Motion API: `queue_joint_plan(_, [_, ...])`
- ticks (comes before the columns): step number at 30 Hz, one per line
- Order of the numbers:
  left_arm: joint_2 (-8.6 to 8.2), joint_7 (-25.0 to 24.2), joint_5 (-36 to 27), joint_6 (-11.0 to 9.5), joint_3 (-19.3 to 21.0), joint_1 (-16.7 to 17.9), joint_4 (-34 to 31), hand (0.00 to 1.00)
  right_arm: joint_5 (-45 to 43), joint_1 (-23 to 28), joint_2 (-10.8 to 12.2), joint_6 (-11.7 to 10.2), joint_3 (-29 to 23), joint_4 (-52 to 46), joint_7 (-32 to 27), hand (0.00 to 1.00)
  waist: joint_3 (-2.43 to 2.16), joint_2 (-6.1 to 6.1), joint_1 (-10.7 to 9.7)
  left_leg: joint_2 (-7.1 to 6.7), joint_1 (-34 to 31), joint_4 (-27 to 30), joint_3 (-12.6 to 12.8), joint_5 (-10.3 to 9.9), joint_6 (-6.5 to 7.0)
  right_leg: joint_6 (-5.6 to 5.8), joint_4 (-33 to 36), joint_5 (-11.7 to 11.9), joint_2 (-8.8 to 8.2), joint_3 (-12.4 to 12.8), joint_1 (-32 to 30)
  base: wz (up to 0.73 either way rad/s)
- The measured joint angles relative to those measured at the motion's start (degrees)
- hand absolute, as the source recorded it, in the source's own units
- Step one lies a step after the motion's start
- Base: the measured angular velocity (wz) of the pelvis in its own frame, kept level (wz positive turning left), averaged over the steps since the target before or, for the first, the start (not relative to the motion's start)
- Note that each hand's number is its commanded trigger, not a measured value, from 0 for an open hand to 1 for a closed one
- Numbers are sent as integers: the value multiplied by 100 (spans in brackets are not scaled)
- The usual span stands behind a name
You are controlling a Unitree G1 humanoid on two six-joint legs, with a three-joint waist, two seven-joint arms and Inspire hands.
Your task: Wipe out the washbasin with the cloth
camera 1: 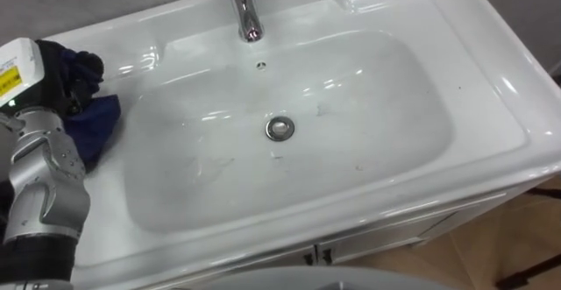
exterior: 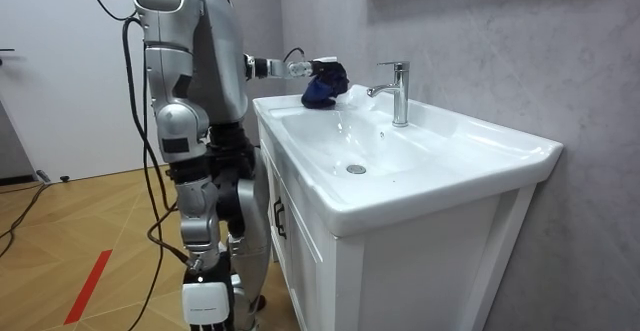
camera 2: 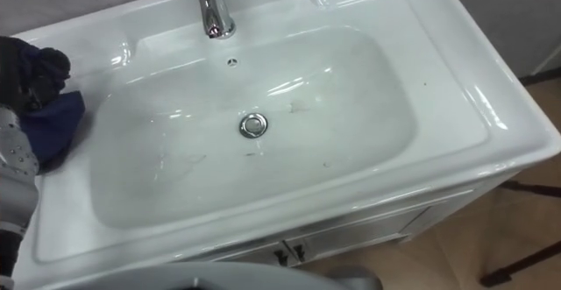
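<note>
Left hand point(camera 1: 74, 73), its dark fingers curled round a bunched dark-blue cloth point(camera 1: 100, 125) at the left rim of the white ceramic basin point(camera 1: 513, 106), holds what looks light and limp, best gripped wadded against slick glaze.

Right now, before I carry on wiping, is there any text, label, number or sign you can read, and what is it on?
No text can be read.
Yellow and white tag beside the left hand: carries print, too small and blurred to read.
Basin, tap, blue cloth: no words, numbers or signs seen.
</note>
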Motion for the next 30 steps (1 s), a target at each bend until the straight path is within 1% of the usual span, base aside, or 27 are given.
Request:
queue_joint_plan(1, [0, 0, 0, 0, 0, 0, 0, 3, 0, 0, 0, -1, 0, 0, 0, 0, -1, 2, 0, 0, -7, 0, 0, 0, 0, 0, 1, 0, 0, 0, -8, 0])
queue_joint_plan(2, [0, 0, 0, -1, 0, 0, 0, 0, 0, 0, 0, -2, 0, 0, 0, 0, -2, 4, 1, 0, -28, 2, -1, 0, 0, 0, 2, 0, 0, -4, -20, 0])
queue_joint_plan(16, [0, 6, 1, -17, 2, -3, -2, 0, 2, 3, -2, -1, -3, -9, -2, 0, 1, 1, 8, 0, -39, 22, -6, 0, 0, 0, 13, 0, -5, -14, -35, 0])
queue_joint_plan(21, [1, 34, 18, -28, 1, -98, -2, 0, 12, -17, -2, 1, 4, -7, -11, 0, 0, 10, 15, -3, -37, 27, -6, 0, 0, 0, 18, 0, -7, 7, -56, 0])
queue_joint_plan(27, [3, 199, 432, -35, 2, -113, -16, 0, 7, -30, -1, -6, -3, -5, -120, 0, -2, 24, 4, -1, -56, 33, -11, 0, 0, 0, 12, 0, -5, -2, -49, 0])
queue_joint_plan(30, [11, 307, 625, -37, 4, -116, -106, 0, -3, -50, -1, -8, -9, -9, -210, 0, -16, 44, 16, -2, -76, 31, -11, 0, 0, 0, 9, 0, -6, 6, -93, 0])
